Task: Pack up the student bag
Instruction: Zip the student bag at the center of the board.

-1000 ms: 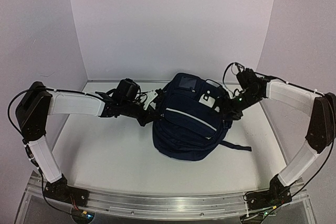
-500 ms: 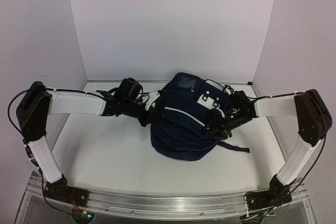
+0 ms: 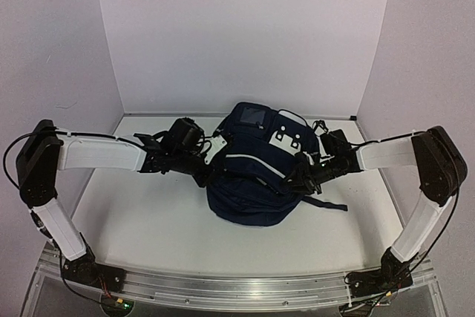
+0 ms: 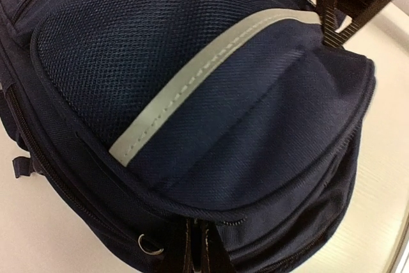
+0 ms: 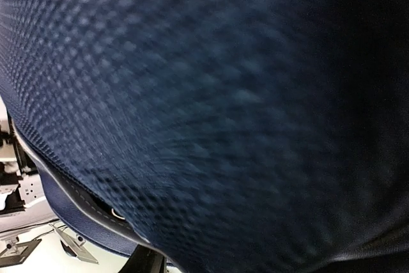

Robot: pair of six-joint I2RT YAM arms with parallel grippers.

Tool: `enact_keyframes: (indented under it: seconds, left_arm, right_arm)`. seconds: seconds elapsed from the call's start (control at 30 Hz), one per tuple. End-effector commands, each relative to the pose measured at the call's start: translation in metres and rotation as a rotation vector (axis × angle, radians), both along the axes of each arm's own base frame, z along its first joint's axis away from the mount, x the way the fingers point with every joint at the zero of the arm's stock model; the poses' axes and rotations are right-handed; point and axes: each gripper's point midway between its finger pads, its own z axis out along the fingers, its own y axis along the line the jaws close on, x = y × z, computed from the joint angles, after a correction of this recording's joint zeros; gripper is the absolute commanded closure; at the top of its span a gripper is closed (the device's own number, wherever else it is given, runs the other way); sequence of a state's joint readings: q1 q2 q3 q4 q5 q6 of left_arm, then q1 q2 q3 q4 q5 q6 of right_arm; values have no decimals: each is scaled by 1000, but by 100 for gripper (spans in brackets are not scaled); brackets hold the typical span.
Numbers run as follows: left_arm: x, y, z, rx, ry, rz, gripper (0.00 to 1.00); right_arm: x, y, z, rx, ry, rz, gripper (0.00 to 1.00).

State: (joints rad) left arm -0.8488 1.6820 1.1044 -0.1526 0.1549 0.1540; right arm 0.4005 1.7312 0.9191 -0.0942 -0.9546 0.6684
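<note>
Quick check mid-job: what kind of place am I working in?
Probably a lab test booth: plain white walls enclose a white table, with an aluminium mounting rail along its near edge.

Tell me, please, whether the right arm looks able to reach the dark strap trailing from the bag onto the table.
Probably yes: the strap lies bare on the table close beside the right arm's jaws, which are at the side of the student bag, with nothing between them.
</note>
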Motion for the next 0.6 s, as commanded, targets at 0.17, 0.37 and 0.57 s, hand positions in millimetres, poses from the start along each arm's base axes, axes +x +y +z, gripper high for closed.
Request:
enact_keyframes:
  seconds: [0.17, 0.37, 0.57]
  left_arm:
    - [-63, -7, 26, -61, 85, -203, 100]
    - [-63, -54, 5, -121, 139, -264, 100]
    - [-53, -99, 16, -234, 98, -269, 100]
  right_arm:
    - [49, 13, 27, 10, -211, -92, 96]
    - [60, 27, 33, 28, -207, -97, 100]
    - [54, 42, 33, 40, -207, -76, 100]
